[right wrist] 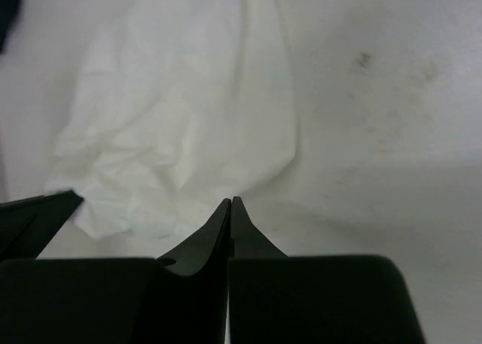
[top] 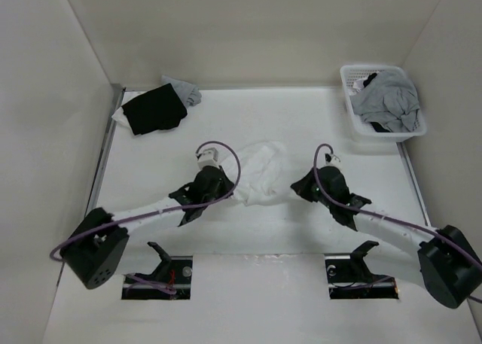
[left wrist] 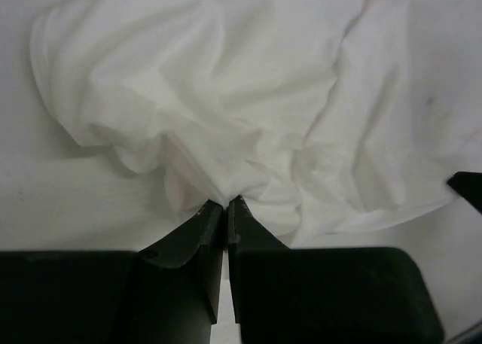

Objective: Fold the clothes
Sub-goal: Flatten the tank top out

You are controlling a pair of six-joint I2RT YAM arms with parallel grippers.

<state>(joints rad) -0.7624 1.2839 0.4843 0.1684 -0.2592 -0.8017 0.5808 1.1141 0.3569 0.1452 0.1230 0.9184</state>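
white desk [top: 301,231], walled on three sides. white garment [top: 260,175] sits mid-desk between the two arms, crumpled in a loose heap, not spread out, with no fold in it yet. laundry basket [top: 345,84] is at the far right corner with grey clothes [top: 388,103] piled in it. black garment [top: 154,111], with a bit of grey cloth, is at the far left corner, well apart from the work.

left tool [left wrist: 226,205]: jaws nearly together. a gather of the white fabric runs into the tips, so it reads as pinching the garment's left edge.

right tool [right wrist: 231,202]: jaws fully closed, tips right at the hem on the garment's right side. can't tell whether any cloth is caught or the tips sit just beside it.

step, my read: taking two edge points to flatten the thing, ahead of any fold.

next move calls for lifting both tools, pulling apart to open the cloth, then laying it flat. verify the right pinch first. if it's empty, only the left side comes up and the heap drags. the fabric is thin and may slip from a shallow pinch.

labels/writing: none readable in any view.
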